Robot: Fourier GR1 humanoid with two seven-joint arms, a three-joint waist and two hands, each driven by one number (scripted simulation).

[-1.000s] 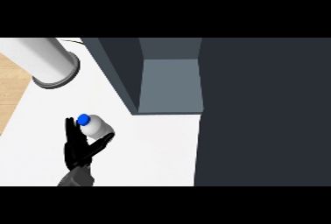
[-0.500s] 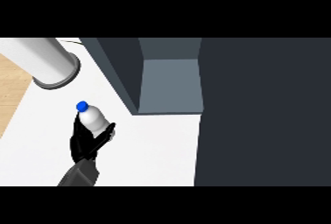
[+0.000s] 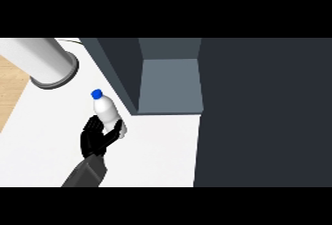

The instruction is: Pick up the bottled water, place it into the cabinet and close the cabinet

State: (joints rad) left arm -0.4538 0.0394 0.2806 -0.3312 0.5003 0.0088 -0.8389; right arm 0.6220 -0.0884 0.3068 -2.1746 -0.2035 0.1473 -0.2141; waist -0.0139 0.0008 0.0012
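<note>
Head view: my hand has its fingers curled round the lower half of the bottle. Which hand it is, I cannot tell. The bottle is held above the counter, cap tilted up and away. The open cabinet lies just right of it. The door's edges are hard to make out.

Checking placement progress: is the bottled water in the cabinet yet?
Out. The bottled water is in the hand, over the white counter, beside the cabinet opening.
</note>
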